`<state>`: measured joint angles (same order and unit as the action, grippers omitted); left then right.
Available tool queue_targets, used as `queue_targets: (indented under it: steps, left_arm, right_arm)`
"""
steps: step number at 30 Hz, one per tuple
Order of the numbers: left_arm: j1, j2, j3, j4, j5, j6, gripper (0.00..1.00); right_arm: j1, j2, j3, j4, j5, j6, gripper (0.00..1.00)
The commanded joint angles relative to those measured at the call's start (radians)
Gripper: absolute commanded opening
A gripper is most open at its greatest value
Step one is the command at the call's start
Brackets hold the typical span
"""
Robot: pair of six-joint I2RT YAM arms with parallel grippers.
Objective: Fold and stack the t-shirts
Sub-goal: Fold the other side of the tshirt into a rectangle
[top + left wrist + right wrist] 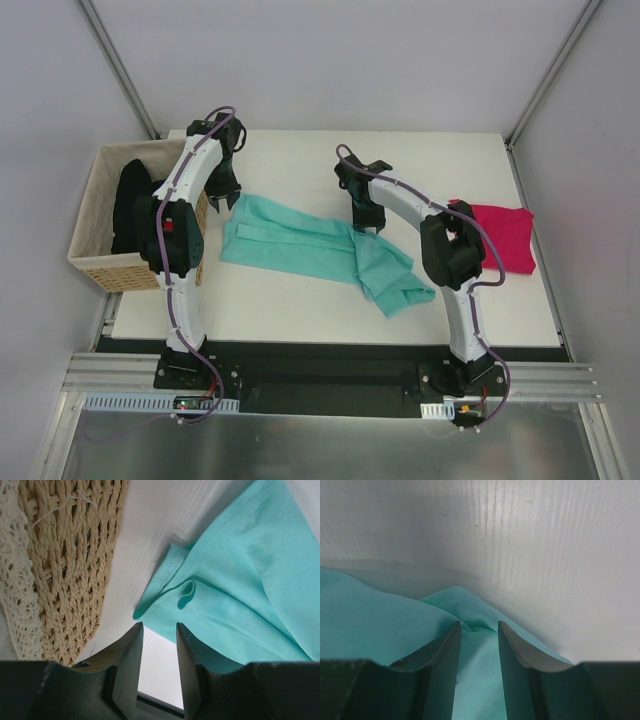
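Table [480, 300]: basket [100, 270] at L edge w/ black t-shirts [130, 205] inside, not yet folded. Teal t-shirt [300, 245] mid-table, long strip, half-folded, R end rumpled. Magenta t-shirt [505, 235] folded at R side, looks done. L gripper [222, 203] part spread at teal's L edge, nothing btwn; R gripper [365, 224] part spread, straddling teal's far edge, prob not clamping

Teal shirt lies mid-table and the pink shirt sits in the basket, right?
No. The pink shirt lies out on the right side, not in the basket, as the top view shows. The teal shirt does lie mid-table.
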<state>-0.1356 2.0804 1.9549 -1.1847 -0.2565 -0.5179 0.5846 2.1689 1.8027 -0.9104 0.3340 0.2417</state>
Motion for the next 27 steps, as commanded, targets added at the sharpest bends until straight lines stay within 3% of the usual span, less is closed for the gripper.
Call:
queue_targets:
  steps: [1, 16, 19, 23, 27]
  left_arm:
    - [0.007, -0.028, -0.008, -0.024, -0.033, -0.022, 0.33]
    - [0.007, 0.007, 0.024, -0.033, -0.02, -0.028, 0.32]
    - [0.007, 0.015, 0.032, -0.038, -0.02, -0.031, 0.32]
    - [0.007, 0.017, 0.032, -0.039, -0.018, -0.033, 0.31]
    - [0.007, 0.018, 0.032, -0.042, -0.018, -0.034, 0.31]
  right_arm:
    - [-0.003, 0.005, -0.002, 0.01, -0.01, -0.015, 0.39]
    - [-0.054, -0.011, -0.101, 0.071, -0.058, 0.007, 0.36]
    - [-0.057, -0.009, -0.105, 0.074, -0.064, 0.007, 0.28]
    - [-0.06, -0.006, -0.106, 0.079, -0.078, 0.01, 0.05]
    - [-0.06, -0.006, -0.106, 0.077, -0.075, 0.01, 0.01]
